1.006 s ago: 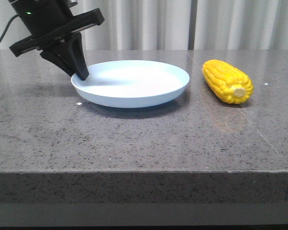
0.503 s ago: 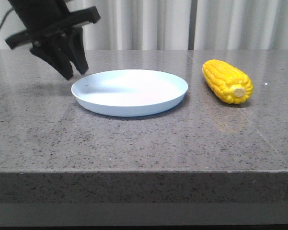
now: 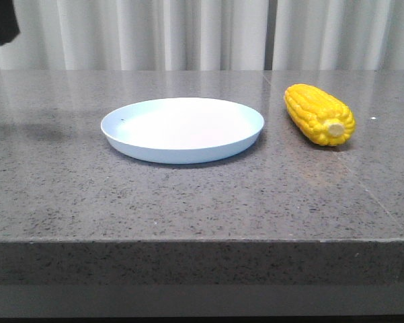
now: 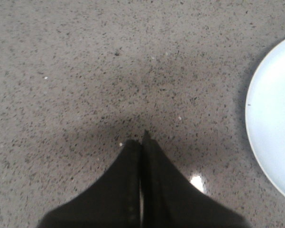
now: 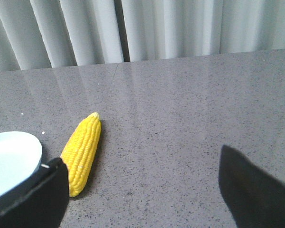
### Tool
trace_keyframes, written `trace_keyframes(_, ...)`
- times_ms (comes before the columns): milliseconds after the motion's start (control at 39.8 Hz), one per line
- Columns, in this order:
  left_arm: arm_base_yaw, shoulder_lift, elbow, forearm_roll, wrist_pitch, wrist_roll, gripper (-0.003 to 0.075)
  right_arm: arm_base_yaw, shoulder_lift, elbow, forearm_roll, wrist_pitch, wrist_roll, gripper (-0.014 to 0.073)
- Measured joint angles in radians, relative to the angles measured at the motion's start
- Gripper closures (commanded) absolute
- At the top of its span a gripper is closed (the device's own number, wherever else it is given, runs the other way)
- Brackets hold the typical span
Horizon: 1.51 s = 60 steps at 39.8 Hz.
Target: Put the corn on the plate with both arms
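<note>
The yellow corn lies on the grey stone table, right of the pale blue plate, apart from it, stub end towards the front. The plate is flat and holds nothing. My left gripper is shut and empty, above bare table left of the plate's rim; in the front view only a black piece of it shows at the top left corner. My right gripper is open and empty, high over the table, with the corn just beyond its one finger and the plate behind that finger. It is out of the front view.
The table's front edge runs across the front view. White curtains hang behind the table. A seam in the stone runs near the corn.
My left gripper moved off the plate's left rim and rose up and to the left, nearly out of the front view. The plate settled flat. The corn has not moved.
</note>
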Motion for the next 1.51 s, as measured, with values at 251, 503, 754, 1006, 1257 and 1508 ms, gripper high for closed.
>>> trace_keyframes(251,0.000,-0.301,0.330,0.006,-0.239,-0.008,0.0741,0.000,0.000,0.000,0.000,0.000,0.000,-0.0068)
trace_keyframes(503,0.000,-0.714,0.693,0.020,-0.516,-0.008,0.0741,0.000,0.000,0.000,0.000,0.000,0.000,-0.0068)
trace_keyframes(754,0.000,-1.151,0.934,0.050,-0.585,-0.008,0.0741,0.000,0.000,0.000,0.000,0.000,0.000,-0.0068)
trace_keyframes(1006,0.000,-1.424,1.013,0.054,-0.555,-0.008,0.0741,0.000,0.000,0.000,0.000,0.000,0.000,-0.0068)
trace_keyframes(1257,0.000,-1.476,1.019,0.054,-0.494,-0.008,0.0741,0.000,0.042,-0.017,0.000,-0.008,0.000,-0.0068)
trace_keyframes(1508,0.000,-1.477,1.019,0.054,-0.487,-0.008,0.0741,0.015,0.357,-0.169,0.034,0.023,0.000,-0.0068)
